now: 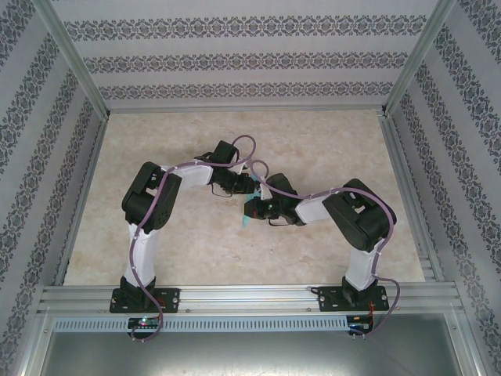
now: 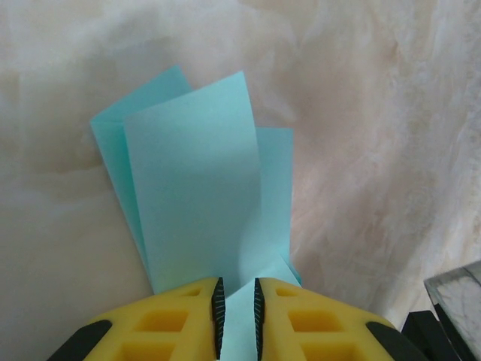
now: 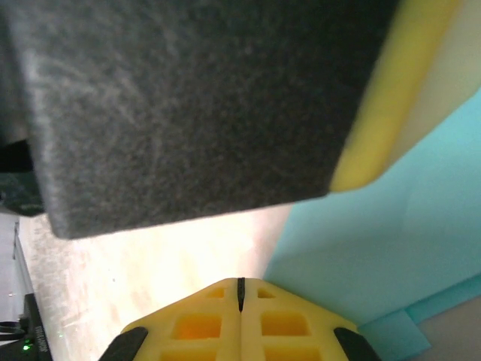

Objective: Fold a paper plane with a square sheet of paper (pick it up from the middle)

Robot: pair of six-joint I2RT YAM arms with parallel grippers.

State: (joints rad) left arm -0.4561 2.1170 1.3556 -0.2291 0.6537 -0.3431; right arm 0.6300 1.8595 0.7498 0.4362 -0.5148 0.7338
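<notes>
The square sheet of paper [image 1: 248, 220] is teal and folded into several overlapping layers [image 2: 195, 188]. It sits where both arms meet at the table's middle. My left gripper [image 2: 237, 301] is partly open over the paper: a flap shows between its black pads, and the other layers fan out beyond the yellow fingers. My right gripper [image 3: 240, 284] is shut with its pads touching and nothing between them. Its tips sit just left of the paper's edge [image 3: 376, 248]. In the right wrist view the left gripper's dark body [image 3: 188, 98] and one yellow finger [image 3: 383, 113] hang close above.
The marble-patterned table [image 1: 196, 251] is boxed in by aluminium rails [image 1: 235, 296] and patterned walls [image 1: 235, 63]. Both arms' elbows bend outward from their bases. A dark part of the right arm [image 2: 451, 308] shows at the left wrist view's lower right.
</notes>
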